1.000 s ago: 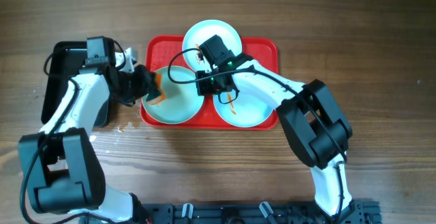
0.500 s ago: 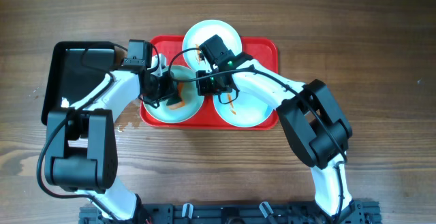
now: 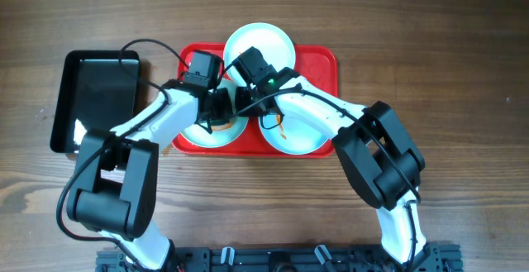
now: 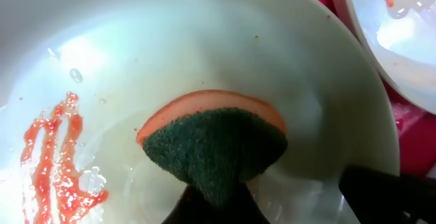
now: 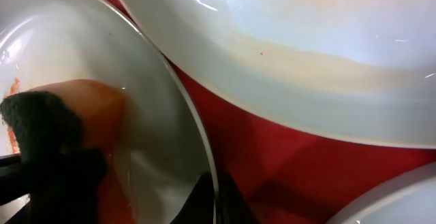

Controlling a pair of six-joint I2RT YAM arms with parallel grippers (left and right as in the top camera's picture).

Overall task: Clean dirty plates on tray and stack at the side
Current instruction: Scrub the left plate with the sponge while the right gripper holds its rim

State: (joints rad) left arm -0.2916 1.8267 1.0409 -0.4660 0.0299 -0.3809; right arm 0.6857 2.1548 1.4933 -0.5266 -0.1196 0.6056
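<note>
From the overhead view, the red tray (image 3: pixel 322 65) lay on the wooden table (image 3: pixel 430 40), with the black bin (image 3: pixel 95 98) to its left, apart from it. All three plates were on the tray: the far plate (image 3: pixel 263 40) at the back, the left plate (image 3: pixel 216 138) and the right plate (image 3: pixel 302 136) in front. Both arms met over the left plate and hid most of it. The left gripper (image 3: pixel 221 111) and the right gripper (image 3: pixel 246 102) were very near each other there. How far each claw was open could not be told from this height.

In the left wrist view, the left gripper (image 4: pixel 214 207) had its fingers pressed together on a sponge (image 4: pixel 218 139), green rough side up and orange below. The sponge touched the wet inside of the left plate (image 4: pixel 204 40). An orange smear (image 4: pixel 54 163) was on the plate, beside the sponge and apart from it. The rim of a neighbouring plate (image 4: pixel 395 33) showed at the upper right; I could not tell which one it was.

In the right wrist view, the right gripper (image 5: pixel 216 193) was nearly closed, with the rim of the left plate (image 5: pixel 150 81) between its two fingers. The sponge (image 5: pixel 61 135) rested inside this plate. Bare red tray (image 5: pixel 286 163) separated it from the neighbouring plate (image 5: pixel 306 47).
</note>
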